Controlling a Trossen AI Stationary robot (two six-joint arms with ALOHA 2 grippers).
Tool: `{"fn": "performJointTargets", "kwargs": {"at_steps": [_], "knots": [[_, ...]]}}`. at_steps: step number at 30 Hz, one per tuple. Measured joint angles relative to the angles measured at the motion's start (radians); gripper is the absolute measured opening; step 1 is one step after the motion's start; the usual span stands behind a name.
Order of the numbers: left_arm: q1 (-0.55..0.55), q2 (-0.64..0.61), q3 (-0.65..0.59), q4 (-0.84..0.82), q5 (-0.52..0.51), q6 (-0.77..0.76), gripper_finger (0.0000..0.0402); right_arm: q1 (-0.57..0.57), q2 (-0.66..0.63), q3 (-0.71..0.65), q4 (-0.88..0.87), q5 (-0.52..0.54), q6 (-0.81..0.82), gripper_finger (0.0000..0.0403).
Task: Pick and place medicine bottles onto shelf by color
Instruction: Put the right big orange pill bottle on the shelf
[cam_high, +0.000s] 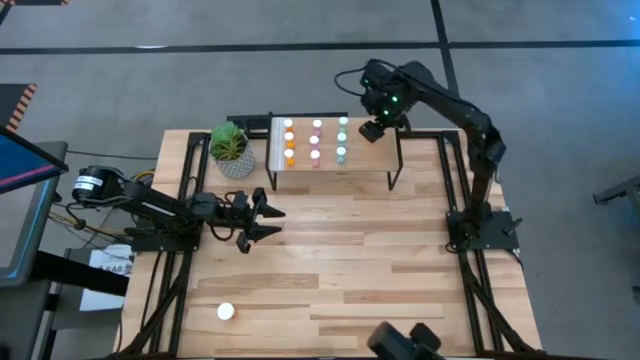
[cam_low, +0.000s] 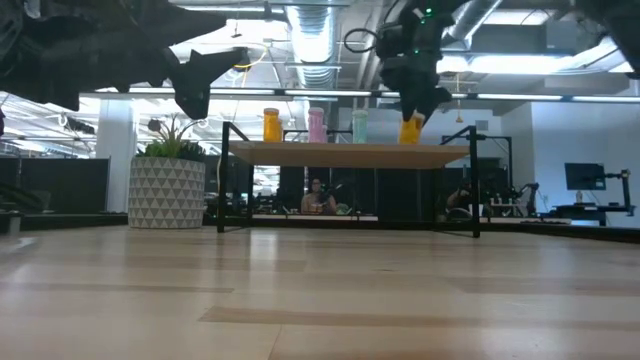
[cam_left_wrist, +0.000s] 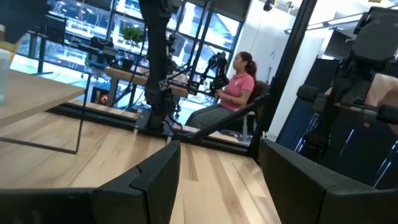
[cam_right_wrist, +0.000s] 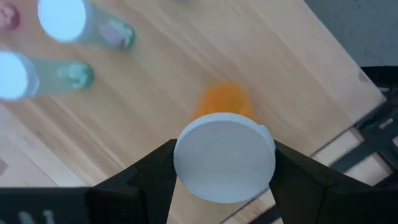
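Nine small white-capped medicine bottles (cam_high: 315, 140) already stand sorted on the light-wood shelf (cam_high: 368, 160); the right tool (cam_right_wrist: 224, 163) grips a wide orange white-capped bottle (cam_right_wrist: 224, 140) above it, one white-capped bottle (cam_high: 226, 312) waits on the counter (cam_high: 350, 260) in front of the idle, open left tool (cam_high: 268, 221)

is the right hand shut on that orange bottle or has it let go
Shut on it. In the right wrist view the right hand has both fingers pressed against the white cap of the orange bottle, held upright over the shelf.
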Motion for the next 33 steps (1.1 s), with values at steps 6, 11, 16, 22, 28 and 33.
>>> {"fn": "performJointTargets", "kwargs": {"at_steps": [6, 11, 16, 22, 28, 33], "knots": [[0.0, 0.0, 0.0, -0.007, 0.0, 0.003, 0.0208, 0.0, 0.117, 0.134, -0.088, -0.007, 0.002, 0.0248], [0.0, 0.0, 0.0, -0.012, 0.001, 0.002, 0.0208, 0.0, 0.159, 0.155, -0.092, -0.006, 0.0, 0.0248], [0.0, 0.0, 0.0, -0.013, 0.002, 0.003, 0.0208, 0.0, 0.159, 0.155, -0.091, -0.005, -0.001, 0.0248], [0.0, 0.0, 0.0, -0.012, 0.002, 0.004, 0.0208, -0.006, 0.152, 0.155, -0.091, 0.006, -0.003, 0.0248], [0.0, 0.0, 0.0, -0.012, 0.002, 0.004, 0.0208, -0.005, 0.152, 0.155, -0.076, 0.006, -0.016, 0.025], [0.0, 0.0, -0.001, -0.012, 0.002, 0.004, 0.0208, -0.005, 0.152, 0.155, -0.076, 0.018, -0.02, 0.025]]}}
